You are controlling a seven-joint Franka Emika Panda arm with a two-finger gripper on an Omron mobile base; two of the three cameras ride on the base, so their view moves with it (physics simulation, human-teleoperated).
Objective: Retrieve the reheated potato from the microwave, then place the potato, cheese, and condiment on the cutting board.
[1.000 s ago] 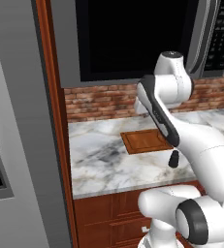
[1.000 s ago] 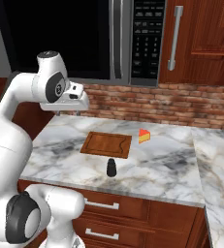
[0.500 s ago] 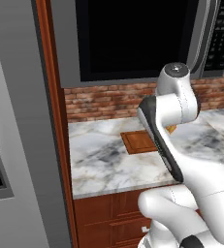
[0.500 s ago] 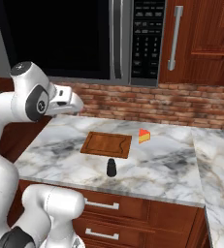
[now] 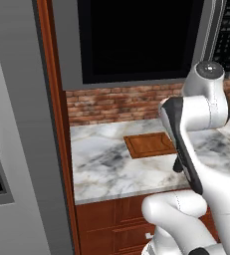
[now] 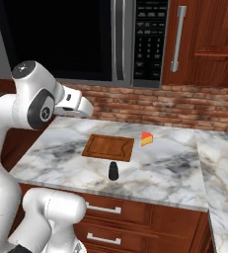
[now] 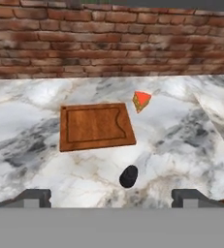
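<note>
The microwave [image 6: 61, 39] hangs above the counter with its black door shut, its silver handle [image 6: 118, 39] beside the keypad. The potato is hidden. The cutting board [image 7: 95, 127] lies bare on the marble; it also shows as the cutting board [image 6: 109, 147] and, in the left base view, the cutting board [image 5: 150, 144]. The cheese [image 7: 141, 100] sits just past its far right corner, the cheese [image 6: 146, 138] off the board. The condiment [image 7: 129, 176], a black bottle, stands in front of the board, the condiment [image 6: 114, 171] upright. My gripper [image 7: 112, 198] hovers high, in front of the board, open and holding nothing.
A brick backsplash [image 6: 184, 106] runs behind the marble counter [image 6: 174, 168]. A wooden cabinet with a silver handle [image 6: 177, 39] stands right of the microwave. A tall grey appliance [image 5: 17, 149] walls off the counter's left end. Drawers [image 6: 105, 210] sit below the counter edge.
The arm has folded, its elbow dropping and swinging nearer the cameras, while the hand stays above the counter's left part. Board, cheese and bottle have not moved.
</note>
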